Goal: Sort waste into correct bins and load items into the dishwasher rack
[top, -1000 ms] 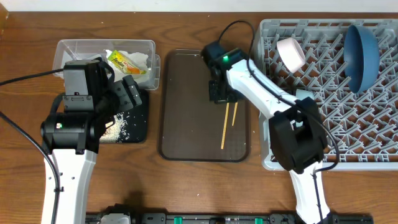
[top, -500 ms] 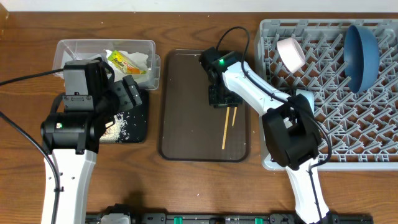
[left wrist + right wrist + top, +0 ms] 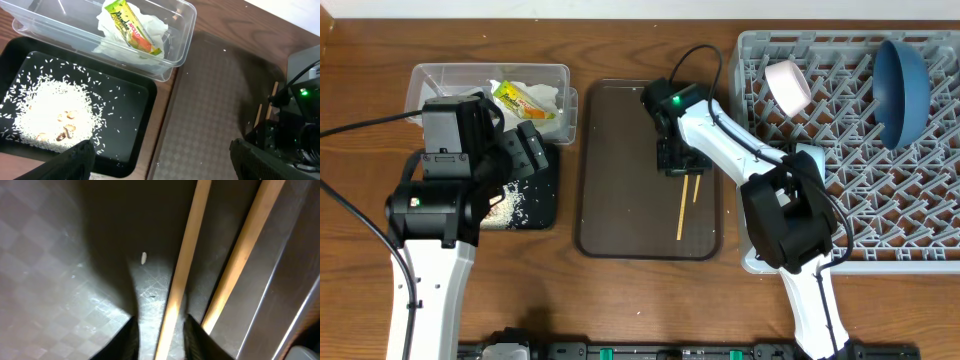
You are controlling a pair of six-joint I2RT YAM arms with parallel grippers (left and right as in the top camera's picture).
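Overhead, my right pincer [image 3: 678, 160] sits over the middle of the chopsticks [image 3: 682, 205], near the serving tray's [image 3: 620, 200] right edge. Left wrist: left pincer [image 3: 167, 157] spread, empty, over the black tray [image 3: 131, 107]. Right wrist: jaws narrowly apart astride one chopstick [image 3: 182, 255]; I'd centre, then squeeze low.

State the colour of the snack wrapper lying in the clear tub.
Yellow-green with an orange-red patch; the left wrist view shows the snack wrapper best.
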